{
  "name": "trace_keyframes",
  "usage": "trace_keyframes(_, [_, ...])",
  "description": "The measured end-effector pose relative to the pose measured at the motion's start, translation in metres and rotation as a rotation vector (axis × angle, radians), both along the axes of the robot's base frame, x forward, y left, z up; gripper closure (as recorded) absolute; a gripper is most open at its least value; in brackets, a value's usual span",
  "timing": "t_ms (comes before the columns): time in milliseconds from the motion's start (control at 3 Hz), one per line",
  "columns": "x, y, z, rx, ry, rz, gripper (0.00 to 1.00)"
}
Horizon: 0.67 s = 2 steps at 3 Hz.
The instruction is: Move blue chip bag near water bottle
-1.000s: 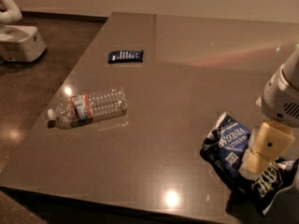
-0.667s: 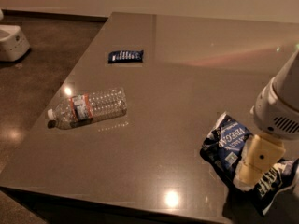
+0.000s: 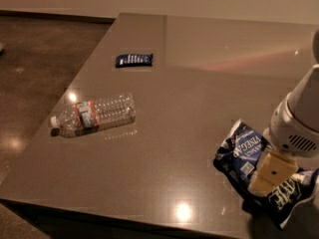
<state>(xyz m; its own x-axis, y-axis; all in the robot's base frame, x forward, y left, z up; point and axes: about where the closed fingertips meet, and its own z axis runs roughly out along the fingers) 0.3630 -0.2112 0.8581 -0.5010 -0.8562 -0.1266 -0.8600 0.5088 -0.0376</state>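
The blue chip bag (image 3: 242,151) lies crumpled on the brown table (image 3: 199,83) near its front right corner, white lettering facing up. My gripper (image 3: 266,178) comes down from the white arm (image 3: 299,118) at the right and rests on the middle of the bag, covering part of it. The water bottle (image 3: 94,114) lies on its side near the table's left edge, white cap pointing left, well to the left of the bag.
A small flat dark blue packet (image 3: 133,59) lies toward the back left of the table. The table's front edge (image 3: 124,208) runs close below the bag. Brown floor (image 3: 40,59) lies to the left.
My gripper has come down a little onto the chip bag. A white object on the floor at the far left has gone out of view. The bottle and packet have not moved.
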Motion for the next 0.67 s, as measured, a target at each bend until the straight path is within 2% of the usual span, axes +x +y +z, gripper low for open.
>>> trace_keyframes(333, [0.0017, -0.0007, -0.0010, -0.013, 0.009, 0.001, 0.42])
trace_keyframes(667, [0.0038, 0.0056, 0.0047, -0.021, 0.010, 0.015, 0.65])
